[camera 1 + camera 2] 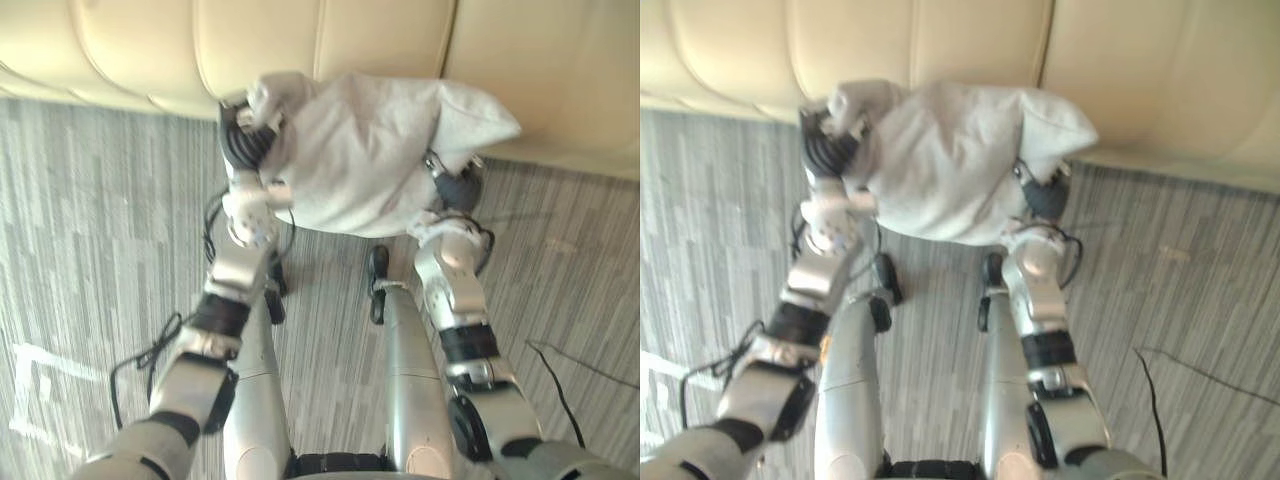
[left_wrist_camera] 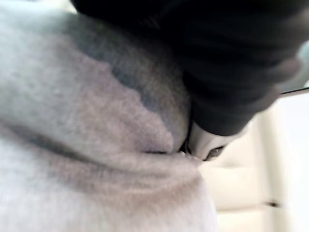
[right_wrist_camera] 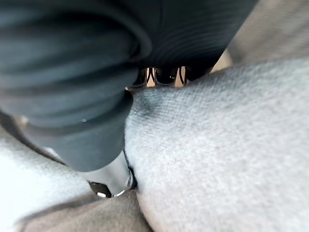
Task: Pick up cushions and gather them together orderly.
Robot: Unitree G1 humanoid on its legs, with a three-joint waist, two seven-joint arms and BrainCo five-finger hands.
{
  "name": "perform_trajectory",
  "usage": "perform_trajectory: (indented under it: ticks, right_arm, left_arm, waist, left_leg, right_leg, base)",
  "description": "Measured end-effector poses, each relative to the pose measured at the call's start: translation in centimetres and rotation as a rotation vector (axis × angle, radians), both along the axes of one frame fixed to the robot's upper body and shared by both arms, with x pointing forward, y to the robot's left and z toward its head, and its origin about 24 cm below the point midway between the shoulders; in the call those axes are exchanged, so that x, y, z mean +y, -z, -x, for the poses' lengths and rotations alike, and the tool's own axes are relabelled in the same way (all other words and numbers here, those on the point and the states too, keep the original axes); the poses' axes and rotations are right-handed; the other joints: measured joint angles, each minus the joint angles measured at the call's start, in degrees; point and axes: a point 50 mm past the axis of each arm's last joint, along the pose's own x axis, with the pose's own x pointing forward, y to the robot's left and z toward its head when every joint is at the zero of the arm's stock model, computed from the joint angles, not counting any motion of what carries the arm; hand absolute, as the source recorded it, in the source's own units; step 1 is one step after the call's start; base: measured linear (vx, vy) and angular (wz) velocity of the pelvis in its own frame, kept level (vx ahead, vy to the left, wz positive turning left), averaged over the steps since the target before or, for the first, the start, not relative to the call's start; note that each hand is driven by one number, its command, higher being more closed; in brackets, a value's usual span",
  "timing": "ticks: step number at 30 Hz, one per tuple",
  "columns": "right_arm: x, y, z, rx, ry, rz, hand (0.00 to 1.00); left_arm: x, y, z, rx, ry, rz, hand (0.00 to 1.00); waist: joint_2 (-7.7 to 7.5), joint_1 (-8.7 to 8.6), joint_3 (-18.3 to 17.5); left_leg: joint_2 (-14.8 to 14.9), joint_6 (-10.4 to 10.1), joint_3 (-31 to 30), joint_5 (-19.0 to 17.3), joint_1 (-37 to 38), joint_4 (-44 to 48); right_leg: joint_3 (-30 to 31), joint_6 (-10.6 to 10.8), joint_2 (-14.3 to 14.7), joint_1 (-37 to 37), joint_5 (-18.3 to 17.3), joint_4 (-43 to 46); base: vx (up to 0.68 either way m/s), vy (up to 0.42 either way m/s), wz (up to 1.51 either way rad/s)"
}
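So the robot's got one grey cushion (image 1: 370, 160) up off the carpet (image 1: 90, 230), hanging between both hands right in front of the cream sofa (image 1: 150, 50). The left hand (image 1: 243, 140) is clamped on a bunched-up corner. The right hand (image 1: 455, 185) is dug into the fabric on the other side, thumb pressed into a fold. Honestly my worry is the sag: it's a floppy thing held by the cloth alone, so if either pinch slides it'll swing down and drop on the floor.

2 silver-grey arms (image 1: 243, 262) with black bands; left hand (image 1: 243, 145) and right hand (image 1: 458, 188) under dark ribbed covers.
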Motion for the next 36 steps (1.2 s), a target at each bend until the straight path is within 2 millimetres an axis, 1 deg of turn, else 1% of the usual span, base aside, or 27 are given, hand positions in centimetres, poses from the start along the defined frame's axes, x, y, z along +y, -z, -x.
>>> perform_trajectory:
  ticks: [1, 3, 5, 6, 9, 11, 12, 14, 16, 17, 18, 19, 21, 22, 23, 24, 26, 27, 28, 29, 30, 31, 32, 33, 34, 35, 36]
  right_arm:
    - [-0.1, 0.4, 0.5, 0.005, 0.006, 0.008, 1.00]
    - [-0.4, 2.1, 2.9, 0.037, 0.018, 0.038, 1.00]
    - [-0.4, 3.1, 4.4, 0.065, 0.020, 0.067, 1.00]
    - [-0.4, 3.9, 5.6, 0.090, 0.012, 0.078, 1.00]
    - [-0.2, 5.8, 8.0, 0.170, -0.020, 0.120, 1.00]
    - [-0.1, 6.6, 9.0, 0.204, -0.034, 0.142, 1.00]
    - [-0.2, 7.2, 9.5, 0.233, -0.042, 0.158, 1.00]
    - [-0.3, 7.8, 9.9, 0.260, -0.049, 0.162, 1.00]
    - [-0.3, 8.3, 10.0, 0.282, -0.058, 0.182, 1.00]
    - [-0.3, 8.8, 9.9, 0.303, -0.064, 0.193, 1.00]
    - [-0.3, 10.1, 9.9, 0.359, -0.068, 0.209, 1.00]
    - [-0.3, 10.4, 10.0, 0.373, -0.070, 0.211, 1.00]
    - [-0.4, 11.5, 9.9, 0.423, -0.077, 0.216, 1.00]
    - [-0.3, 12.1, 9.4, 0.447, -0.091, 0.224, 1.00]
    - [-0.1, 12.2, 9.3, 0.454, -0.097, 0.225, 1.00]
    - [0.2, 12.5, 8.9, 0.463, -0.115, 0.235, 1.00]
    - [0.1, 12.6, 8.4, 0.473, -0.122, 0.249, 1.00]
    - [-0.1, 12.9, 8.4, 0.488, -0.127, 0.263, 1.00]
    - [-0.1, 12.9, 8.4, 0.488, -0.128, 0.264, 1.00]
    - [-0.3, 12.8, 8.4, 0.488, -0.130, 0.281, 1.00]
    - [-0.4, 12.6, 8.3, 0.479, -0.132, 0.289, 1.00]
    - [-0.4, 12.5, 8.3, 0.476, -0.132, 0.290, 1.00]
    - [-0.4, 12.5, 8.4, 0.476, -0.131, 0.289, 1.00]
    - [-0.5, 12.5, 8.4, 0.476, -0.130, 0.289, 1.00]
    - [-0.6, 12.3, 8.9, 0.473, -0.126, 0.285, 1.00]
    - [-0.6, 12.1, 9.2, 0.465, -0.122, 0.281, 1.00]
    - [-0.7, 11.4, 9.5, 0.435, -0.107, 0.274, 1.00]
  left_arm:
    - [-0.2, 0.4, 0.4, 0.008, 0.009, 0.004, 1.00]
    - [-0.5, 2.8, 2.4, 0.061, 0.039, 0.035, 1.00]
    - [-0.5, 4.0, 3.5, 0.089, 0.051, 0.056, 1.00]
    - [-0.3, 4.9, 4.4, 0.119, 0.060, 0.076, 1.00]
    - [0.3, 6.7, 6.0, 0.175, 0.061, 0.085, 1.00]
    - [0.5, 7.4, 6.7, 0.197, 0.062, 0.090, 1.00]
    - [0.6, 8.2, 7.3, 0.224, 0.068, 0.091, 1.00]
    - [0.7, 8.9, 7.9, 0.250, 0.081, 0.084, 1.00]
    - [0.9, 9.6, 8.2, 0.278, 0.088, 0.075, 1.00]
    - [1.1, 10.1, 8.3, 0.298, 0.091, 0.070, 1.00]
    - [1.1, 11.0, 8.2, 0.340, 0.094, 0.056, 1.00]
    - [1.1, 11.2, 8.3, 0.349, 0.093, 0.054, 1.00]
    - [1.3, 11.6, 8.3, 0.369, 0.092, 0.046, 1.00]
    - [1.6, 11.8, 8.4, 0.373, 0.089, 0.032, 1.00]
    - [1.7, 11.8, 8.4, 0.374, 0.087, 0.029, 1.00]
    - [2.0, 11.8, 8.4, 0.372, 0.082, 0.020, 1.00]
    - [2.0, 11.8, 8.4, 0.374, 0.081, 0.016, 1.00]
    - [2.1, 11.9, 8.4, 0.381, 0.080, 0.013, 1.00]
    - [2.1, 11.9, 8.4, 0.382, 0.080, 0.011, 1.00]
    - [1.9, 12.2, 8.5, 0.397, 0.080, 0.023, 1.00]
    - [1.9, 12.4, 8.7, 0.405, 0.077, 0.025, 1.00]
    - [1.9, 12.5, 8.7, 0.408, 0.077, 0.025, 1.00]
    - [1.9, 12.6, 8.8, 0.413, 0.086, 0.025, 1.00]
    - [1.8, 12.7, 8.8, 0.417, 0.091, 0.025, 1.00]
    - [1.6, 13.0, 8.9, 0.433, 0.094, 0.043, 1.00]
    - [1.5, 13.2, 9.0, 0.442, 0.095, 0.050, 1.00]
    - [1.3, 13.3, 9.2, 0.449, 0.109, 0.068, 1.00]
  waist:
    - [0.01, -0.01, -0.5]
    - [0.01, -0.16, -4.3]
    - [-0.07, -0.11, -5.8]
    - [0.05, -0.15, -7.0]
    - [0.00, -0.10, -9.9]
    - [-0.08, -0.08, -10.7]
    - [-0.20, -0.05, -12.2]
    - [-0.37, -0.15, -13.0]
    - [-0.46, -0.24, -13.1]
    - [-0.56, -0.54, -13.2]
    - [-0.65, -1.02, -13.2]
    - [-0.66, -1.08, -13.2]
    - [-0.84, -1.25, -13.3]
    - [-0.84, -1.17, -13.6]
    - [-0.96, -1.16, -13.9]
    - [-1.07, -1.24, -14.9]
    - [-0.65, -1.74, -14.7]
    - [-1.08, -2.51, -15.4]
    - [-1.20, -2.68, -15.5]
    - [0.44, -2.81, -16.4]
    - [1.64, -2.38, -17.7]
    - [2.17, -2.50, -18.0]
    - [2.59, -2.95, -18.1]
    - [2.61, -2.95, -18.1]
    - [2.61, -2.61, -17.9]
    - [2.46, -2.10, -17.7]
    - [2.40, -1.10, -17.8]
  left_leg:
    - [-0.1, 0.0, 0.1, 0.0, 1.0, -0.5]
    - [-0.2, -0.1, 0.6, 0.1, 6.0, -2.3]
    - [-0.1, -0.3, 1.2, 0.0, 10.1, -3.8]
    - [-0.1, -0.2, 1.4, -0.1, 13.1, -4.7]
    - [-0.1, -0.5, 1.8, -0.7, 19.2, -7.4]
    - [0.0, -0.8, 2.4, -1.5, 22.5, -8.5]
    - [0.1, -0.8, 3.1, -2.2, 24.0, -8.8]
    - [-0.2, -0.9, 4.0, -3.0, 26.0, -9.2]
    - [-0.3, -1.0, 5.0, -4.5, 28.0, -9.4]
    - [-0.4, -0.5, 5.5, -5.6, 29.2, -9.2]
    - [-0.5, -0.5, 6.7, -6.8, 32.0, -9.1]
    - [-0.5, -0.4, 7.0, -7.0, 32.6, -9.1]
    - [-0.7, -0.6, 8.4, -8.6, 35.6, -9.6]
    - [-1.1, -0.2, 9.1, -8.9, 37.5, -11.3]
    - [-1.1, -0.1, 9.7, -8.8, 37.8, -11.9]
    - [-1.2, 0.4, 10.8, -8.5, 38.4, -13.3]
    - [-1.2, 0.4, 11.2, -8.2, 40.7, -15.7]
    - [-1.3, -1.0, 11.8, -7.5, 43.5, -17.8]
    - [-1.4, -1.4, 11.8, -7.5, 43.8, -17.7]
    - [-0.1, -2.0, 10.5, -7.8, 44.6, -17.8]
    - [1.3, -2.6, 8.4, -7.5, 45.3, -18.4]
    - [2.0, -2.6, 7.5, -7.4, 45.2, -17.3]
    - [3.7, -2.2, 5.3, -6.9, 42.1, -8.9]
    - [4.4, -1.7, 4.4, -6.1, 40.6, -4.7]
    - [6.0, 0.9, 1.8, -0.6, 35.3, 7.8]
    - [6.5, 0.8, 0.6, -0.2, 32.9, 13.5]
    - [6.0, 0.2, -0.8, -2.6, 28.5, 18.7]
  right_leg:
    - [0.0, 0.0, 0.0, 1.0, 0.0, -0.5]
    - [-0.1, 0.0, 0.1, 6.1, 0.8, -3.4]
    - [-0.1, 0.0, 0.3, 10.3, 0.8, -5.3]
    - [0.0, 0.2, 0.4, 13.3, 1.0, -7.0]
    - [0.3, 0.5, 0.9, 19.7, 1.4, -11.1]
    - [0.6, 0.6, 1.1, 22.8, 1.5, -12.8]
    - [1.4, 0.6, 1.2, 23.8, 1.5, -13.5]
    - [2.7, 0.8, 1.3, 24.9, 1.6, -13.7]
    - [3.7, 1.8, 1.4, 25.4, 2.2, -12.6]
    - [3.7, 2.1, 1.4, 25.3, 2.3, -11.2]
    - [3.5, 2.9, 1.3, 25.2, 2.9, -8.0]
    - [3.2, 2.9, 1.2, 25.2, 3.0, -7.2]
    - [-1.2, 1.5, -0.1, 25.2, 4.0, -5.9]
    - [-7.4, -0.7, -1.5, 25.3, 5.3, -8.0]
    - [-9.1, -1.2, -1.8, 25.3, 5.6, -9.1]
    - [-13.4, -2.6, -2.7, 25.3, 5.9, -11.8]
    - [-15.5, -3.6, -2.7, 24.9, 5.7, -11.1]
    - [-15.8, -3.7, -1.7, 26.0, 6.9, -17.0]
    - [-15.7, -4.5, -1.5, 26.3, 8.9, -17.7]
    - [-15.7, -5.7, 0.5, 27.5, 9.4, -17.9]
    - [-15.3, -6.6, 2.1, 27.7, 8.6, -18.2]
    - [-15.3, -6.8, 2.8, 28.1, 8.3, -18.5]
    - [-15.6, -7.3, 4.3, 30.2, 7.4, -19.8]
    - [-15.6, -7.4, 4.8, 31.1, 7.3, -20.2]
    - [-15.6, -8.3, 5.4, 34.4, 6.7, -21.4]
    - [-15.4, -8.5, 5.3, 36.2, 6.4, -22.1]
    - [-15.1, -9.0, 5.0, 38.8, 6.1, -23.5]
  base:
    - [0.07, 0.014, -0.03]
    - [0.15, 0.026, -0.09]
    - [0.21, 0.021, -0.12]
    - [0.24, 0.019, -0.15]
    - [0.18, 0.026, -0.15]
    - [0.13, 0.035, -0.19]
    - [0.10, 0.044, -0.27]
    - [0.08, 0.067, -0.38]
    - [0.05, 0.066, -0.49]
    - [0.01, 0.065, -0.54]
    - [0.01, 0.082, -0.48]
    - [0.02, 0.092, -0.54]
    - [0.02, 0.068, -0.67]
    - [0.02, 0.038, -0.78]
    - [0.04, 0.036, -1.01]
    - [0.07, 0.003, -0.68]
    - [0.17, -0.044, -0.52]
    - [0.19, -0.068, -0.21]
    - [0.30, -0.093, -0.20]
    - [0.28, -0.102, -0.43]
    - [0.35, -0.134, -0.51]
    - [0.39, -0.166, -0.42]
    - [0.31, -0.125, -0.12]
    - [0.36, -0.124, -0.11]
    - [0.24, -0.055, -0.08]
    - [0.33, -0.032, -0.14]
    - [0.25, 0.003, -0.12]
